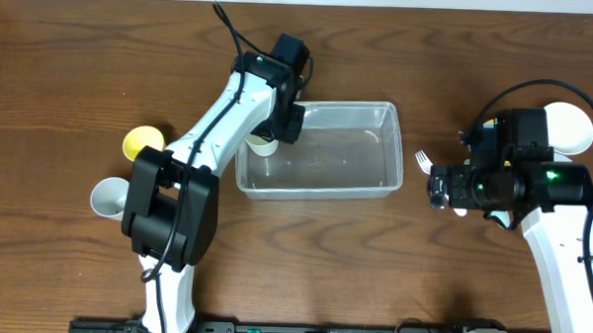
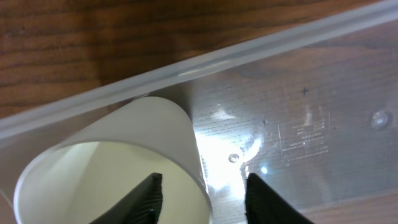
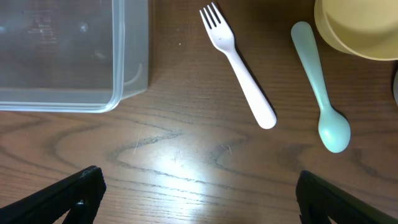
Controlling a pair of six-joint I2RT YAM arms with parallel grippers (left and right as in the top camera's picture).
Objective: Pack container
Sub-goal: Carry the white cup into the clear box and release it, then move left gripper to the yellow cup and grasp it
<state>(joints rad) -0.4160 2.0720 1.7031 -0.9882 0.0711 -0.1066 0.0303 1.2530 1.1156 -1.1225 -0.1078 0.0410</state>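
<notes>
Left gripper (image 2: pixel 205 200), left wrist view: fingers (image 2: pixel 149 199) spread, one inside a white cup (image 2: pixel 124 143), the other outside, astride its wall with a gap on each side, clamping nothing. Cup tilted, mouth toward the camera, inside the container (image 2: pixel 298 124), tucked against the frosted rim. Beside it bare clear floor, wood grain showing through.

Overhead: container in the middle of the table (image 1: pixel 83 40), long side running left to right, holding the cup alone at its left end, under the left arm (image 1: pixel 219 114). Left of the arm, on the wood, a yellow cup (image 1: pixel 144 139) and a white cup (image 1: pixel 108 196), contents impossible to tell. Right gripper (image 1: pixel 436 186) just right of the container, a white fork (image 1: pixel 422 161) near it, a pale bowl (image 1: pixel 573 125) beyond the wrist.

Right wrist view: fingers far apart at the bottom corners, gripping nothing, over bare wood. Container corner at upper left. Fork close by but apart, tines toward the top. Right of it a pale green spoon (image 3: pixel 320 93), handle end just beside the pale bowl's edge.
</notes>
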